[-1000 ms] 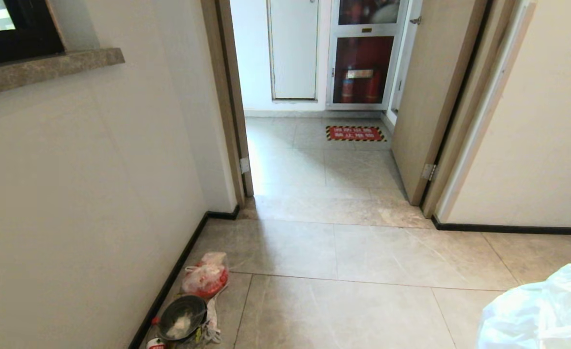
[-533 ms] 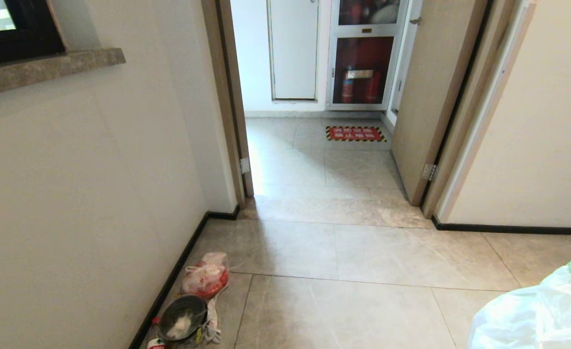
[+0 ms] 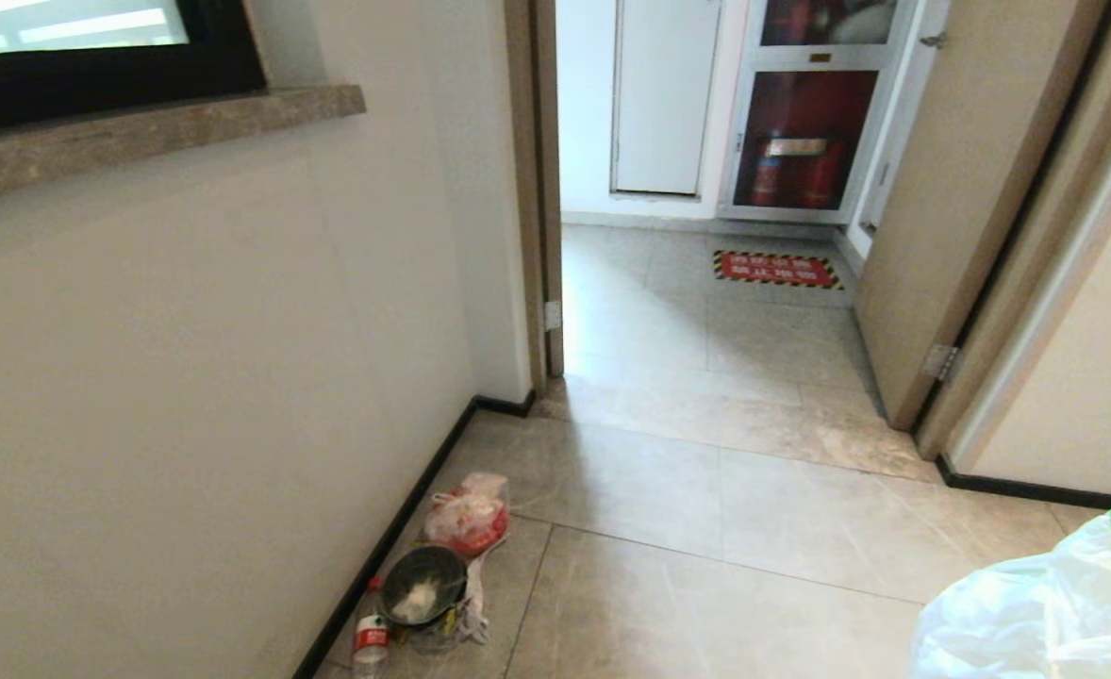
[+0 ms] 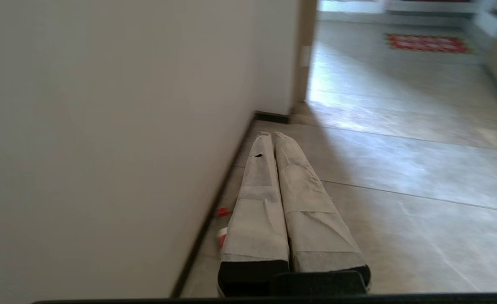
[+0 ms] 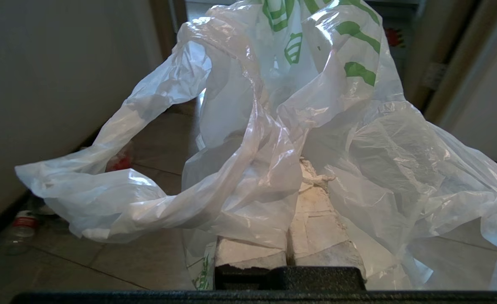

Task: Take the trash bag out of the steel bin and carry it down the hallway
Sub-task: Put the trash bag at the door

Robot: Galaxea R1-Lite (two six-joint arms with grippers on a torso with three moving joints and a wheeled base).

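From the head camera you look down a hallway (image 3: 706, 528) of grey marbled floor tiles with white walls, a black baseboard and brown door frames, a black-framed window with a stone sill (image 3: 140, 132) high on the left. Neither gripper shows here. The thin, crinkly, translucent white plastic trash bag (image 3: 1036, 613) with a touch of green print bulges into the lower right corner. Against the left baseboard lie a clear bag with red contents (image 3: 466, 517), a dark round bowl (image 3: 422, 587) holding something white, and a small plastic bottle with a red label (image 3: 368, 637). Through the doorway ahead you see a red floor mat with striped edges (image 3: 777, 269) and a glass-fronted cabinet with red extinguishers (image 3: 801, 141).

In the left wrist camera your left gripper (image 4: 272, 135) points along the floor beside the white wall, its two white-wrapped fingers (image 4: 255, 211) pressed together with nothing between them.

In the right wrist camera your right gripper (image 5: 311, 169) is clamped on the trash bag (image 5: 274, 126): the white padded fingers (image 5: 316, 223) sit together, and the plastic is bunched over and around their tips. From that pinch the bag billows above and beyond the fingers, green print uppermost, one loop of film trailing toward the wall side and the rest draped over the other side.
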